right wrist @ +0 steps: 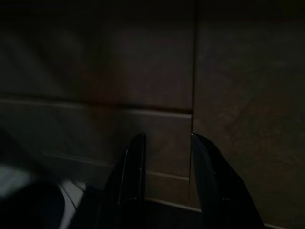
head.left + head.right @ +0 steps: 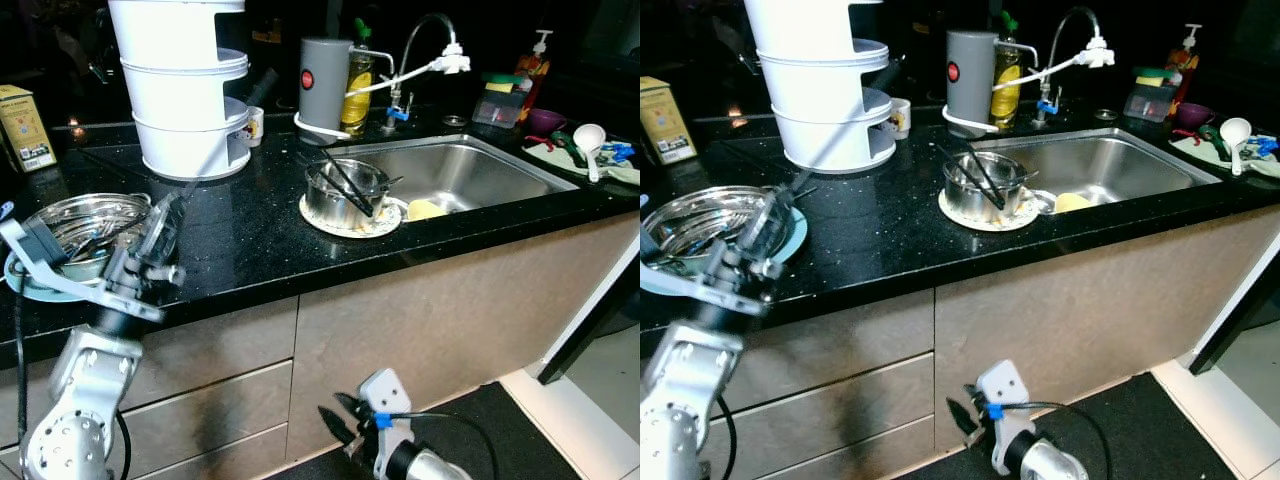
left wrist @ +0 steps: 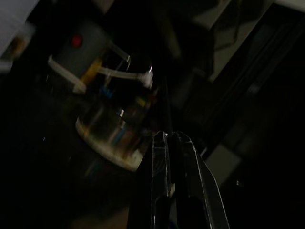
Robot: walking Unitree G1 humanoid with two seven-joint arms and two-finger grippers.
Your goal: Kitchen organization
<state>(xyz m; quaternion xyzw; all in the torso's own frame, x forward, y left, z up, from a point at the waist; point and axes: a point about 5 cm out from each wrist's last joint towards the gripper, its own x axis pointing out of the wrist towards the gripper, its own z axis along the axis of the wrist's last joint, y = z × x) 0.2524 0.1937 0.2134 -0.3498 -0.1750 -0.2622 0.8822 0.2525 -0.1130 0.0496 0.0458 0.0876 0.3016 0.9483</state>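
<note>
Left eye view: one pot (image 2: 345,193), two bowls (image 2: 88,232); left hand (image 2: 165,222) pinched narrow, right hand (image 2: 338,416) parted.

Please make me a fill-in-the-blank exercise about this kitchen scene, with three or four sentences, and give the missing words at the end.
1. The small steel pot stands on a plate beside the ____.
2. The left gripper is raised above the black ____.
3. The right gripper hangs low in front of the ____ fronts below.
4. The white tiered rack stands to the ____ of the grey canister, as the robot sees it.

Missing words: sink; counter; cabinet; left
</note>
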